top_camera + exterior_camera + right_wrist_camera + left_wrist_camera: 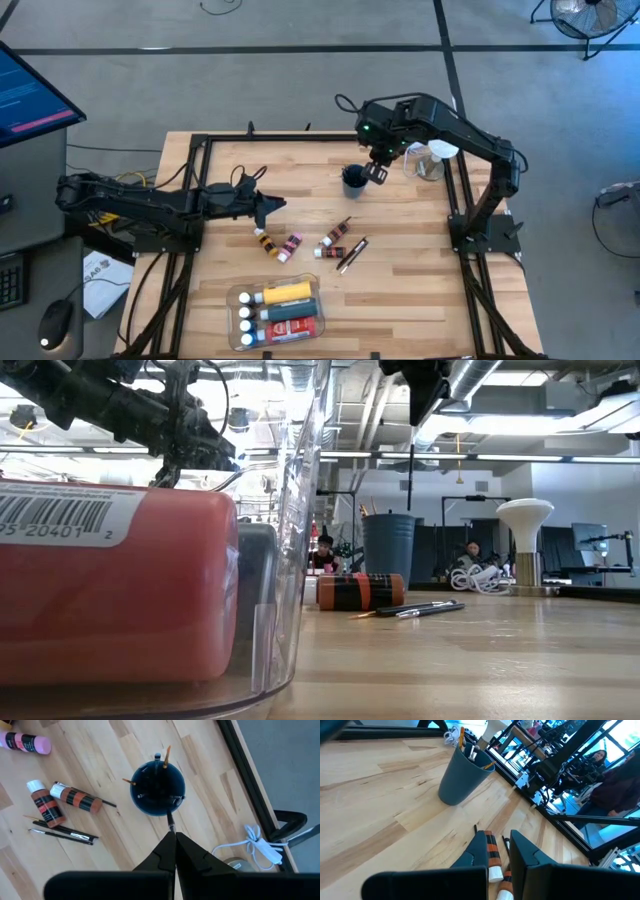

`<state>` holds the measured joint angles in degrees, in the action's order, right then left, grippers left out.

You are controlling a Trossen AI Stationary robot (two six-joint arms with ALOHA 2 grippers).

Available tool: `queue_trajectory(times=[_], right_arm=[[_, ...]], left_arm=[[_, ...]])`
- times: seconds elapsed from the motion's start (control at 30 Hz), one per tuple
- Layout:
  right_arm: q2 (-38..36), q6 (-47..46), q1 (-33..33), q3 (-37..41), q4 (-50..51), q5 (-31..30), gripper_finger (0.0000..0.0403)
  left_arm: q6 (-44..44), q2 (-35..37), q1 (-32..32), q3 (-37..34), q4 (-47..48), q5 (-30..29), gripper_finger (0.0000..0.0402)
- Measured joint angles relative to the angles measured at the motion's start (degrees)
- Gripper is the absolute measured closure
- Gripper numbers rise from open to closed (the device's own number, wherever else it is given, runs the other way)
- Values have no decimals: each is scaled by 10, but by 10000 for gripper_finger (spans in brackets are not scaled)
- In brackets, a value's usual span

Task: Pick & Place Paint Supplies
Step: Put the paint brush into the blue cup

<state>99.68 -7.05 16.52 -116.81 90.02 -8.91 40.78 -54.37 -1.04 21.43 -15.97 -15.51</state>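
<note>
Though partly hidden — thin brush (170, 821), prob. round cup (158, 788)

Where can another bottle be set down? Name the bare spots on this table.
Bare wood lies between the dark cup and the table's right rail, and right of the clear tray along the near edge. It is crowded mid-table, where small paint bottles and brushes lie close together.
</note>
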Motion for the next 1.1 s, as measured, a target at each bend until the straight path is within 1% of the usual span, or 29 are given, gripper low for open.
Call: queue_trajectory(times=[0.3, 0.67, 1.1], right_arm=[[11, -1, -4, 0, -11, 2, 403], [47, 16, -13, 0, -42, 13, 403], [77, 31, -1, 0, -19, 14, 402]], left_arm=[[1, 0, 0, 0, 0, 0, 401], [2, 0, 0, 0, -1, 0, 401], [2, 0, 0, 0, -5, 3, 401]])
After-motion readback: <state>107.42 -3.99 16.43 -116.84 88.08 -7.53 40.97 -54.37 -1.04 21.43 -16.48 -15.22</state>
